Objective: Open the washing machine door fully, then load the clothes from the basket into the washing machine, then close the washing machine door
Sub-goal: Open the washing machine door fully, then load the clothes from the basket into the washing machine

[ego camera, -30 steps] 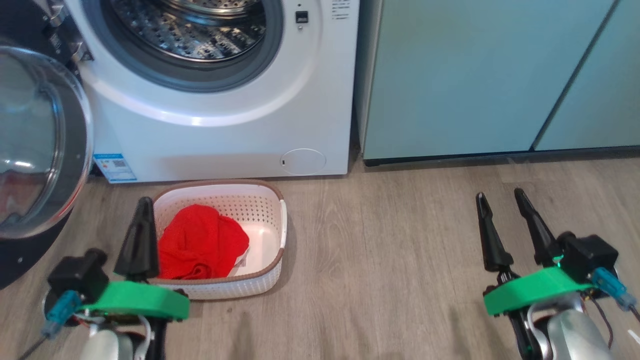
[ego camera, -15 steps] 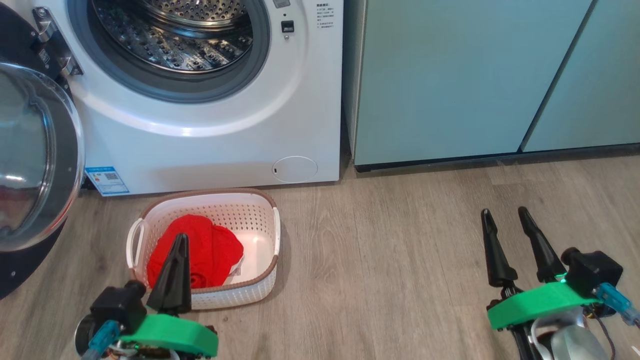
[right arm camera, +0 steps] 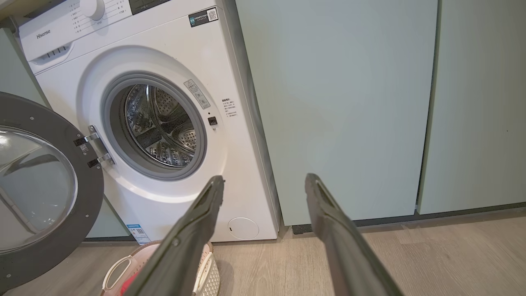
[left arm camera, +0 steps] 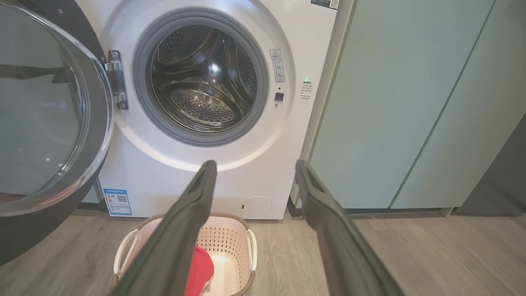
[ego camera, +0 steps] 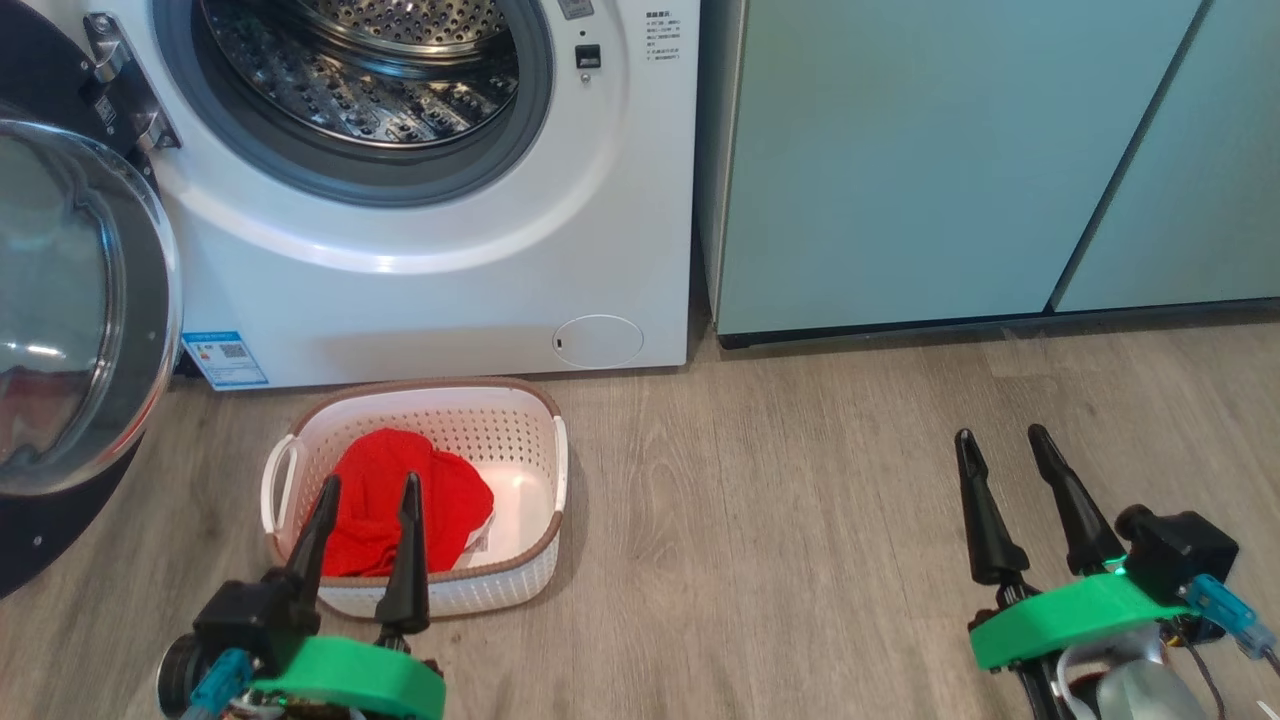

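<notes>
One step of three looks done to me: the washing machine door (ego camera: 70, 320) stands wide open to the left of the washing machine (ego camera: 420, 290), and the drum (ego camera: 370, 70) at the far side shows no cloth in the part I can see. Loading has not begun.

The clothes (ego camera: 455, 505), a single red garment, lie bunched in the left half of the basket (ego camera: 440, 385). It sits on the floor (ego camera: 750, 500) just in front of the machine, below the drum opening.

My left claw (ego camera: 370, 480) is spread, its two fingers apart and pinching nothing. It is poised at the basket's near edge with the tips pointing over the red cloth. From my left wrist view I judge it is above the basket, not down in it.

My right claw (ego camera: 1000, 433) is likewise spread and empty, well off to the right over bare floor, in front of the teal cabinets (ego camera: 900, 150).

What remains, as I judge it: lower and close on the garment, carry it up into the drum, let go, then swing the door shut.
</notes>
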